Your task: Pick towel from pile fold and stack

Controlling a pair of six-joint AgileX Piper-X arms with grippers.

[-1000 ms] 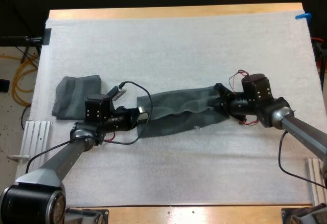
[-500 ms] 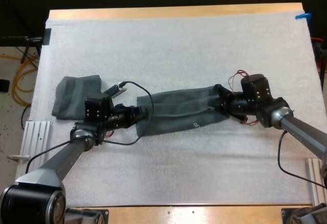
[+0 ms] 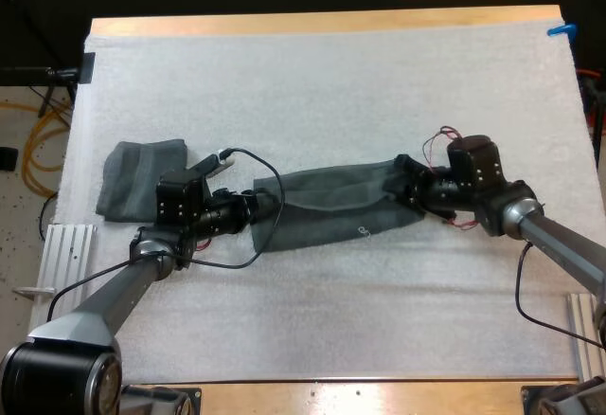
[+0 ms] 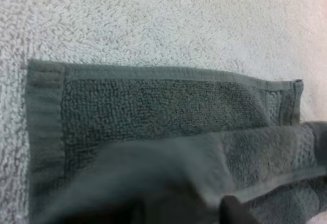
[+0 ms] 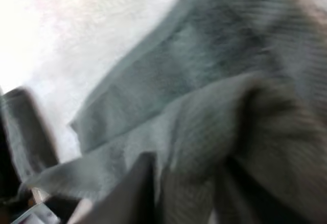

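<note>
Towel (image 3: 331, 208) stretched between left gripper (image 3: 254, 208) and right gripper (image 3: 409, 188) — each pinches an end; second towel (image 3: 137, 176) nearby.

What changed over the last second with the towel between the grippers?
The left gripper barely moved, only turning slightly, and the towel's sagging near edge straightened. Both grippers kept their hold. The right gripper and the folded towel barely moved.
</note>
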